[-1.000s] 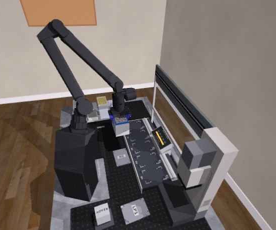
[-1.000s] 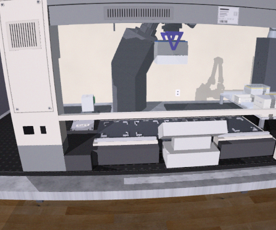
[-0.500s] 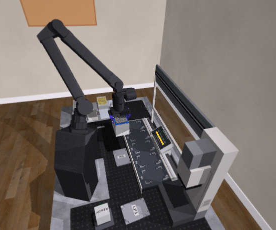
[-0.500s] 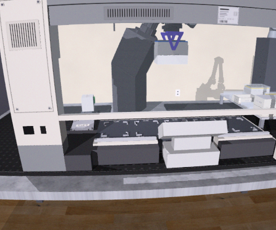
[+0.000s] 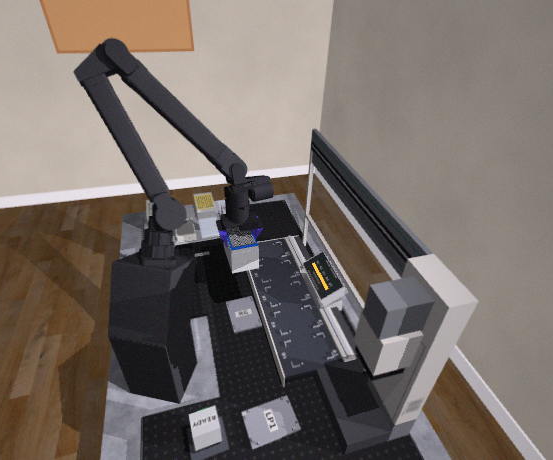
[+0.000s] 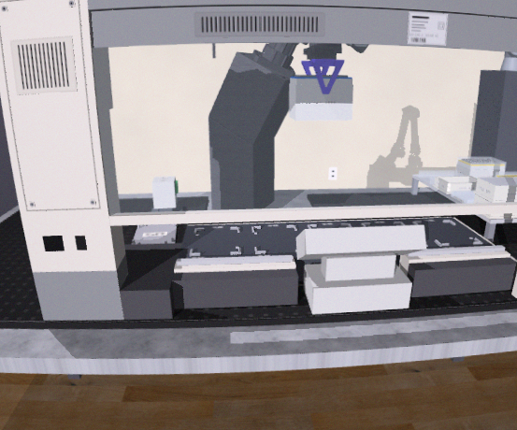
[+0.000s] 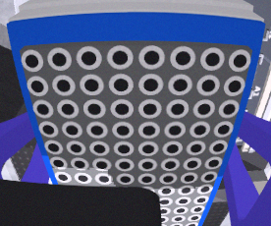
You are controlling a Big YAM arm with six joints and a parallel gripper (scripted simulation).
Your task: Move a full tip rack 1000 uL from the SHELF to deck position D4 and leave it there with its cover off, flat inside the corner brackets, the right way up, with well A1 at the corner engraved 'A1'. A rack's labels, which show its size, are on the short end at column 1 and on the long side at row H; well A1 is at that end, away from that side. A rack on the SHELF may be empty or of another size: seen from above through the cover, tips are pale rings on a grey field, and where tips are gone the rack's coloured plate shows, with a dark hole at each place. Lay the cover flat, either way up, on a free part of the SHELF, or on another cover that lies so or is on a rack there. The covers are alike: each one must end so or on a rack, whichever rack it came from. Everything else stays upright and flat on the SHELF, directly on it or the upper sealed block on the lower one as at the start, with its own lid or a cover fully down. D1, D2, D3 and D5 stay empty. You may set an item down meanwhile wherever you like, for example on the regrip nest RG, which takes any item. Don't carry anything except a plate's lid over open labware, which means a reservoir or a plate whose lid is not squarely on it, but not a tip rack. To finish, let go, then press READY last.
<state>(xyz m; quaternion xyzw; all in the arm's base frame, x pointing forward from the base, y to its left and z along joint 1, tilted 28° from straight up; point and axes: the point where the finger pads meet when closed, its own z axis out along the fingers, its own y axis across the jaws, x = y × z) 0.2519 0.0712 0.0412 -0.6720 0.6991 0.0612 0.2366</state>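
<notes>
My gripper [image 5: 242, 235] is shut on a tip rack [image 5: 242, 250] with a blue plate and a pale grey body. It holds the rack upright, high in the air, above the far end of the deck [image 5: 295, 305]. In the wrist view the rack [image 7: 135, 113] has no cover and every place shows a pale ring. In the exterior view the rack [image 6: 320, 98] hangs under the blue fingers [image 6: 323, 77], well above the deck brackets [image 6: 234, 240].
The shelf [image 6: 477, 184] at the far right holds several white boxes. A yellow-topped rack [image 5: 204, 202] stands behind the arm base. The RG nest [image 5: 245, 316], the READY button [image 5: 204, 426] and the LP1 plate [image 5: 270, 421] lie on the mat. The instrument's frame [image 5: 370, 220] borders the deck.
</notes>
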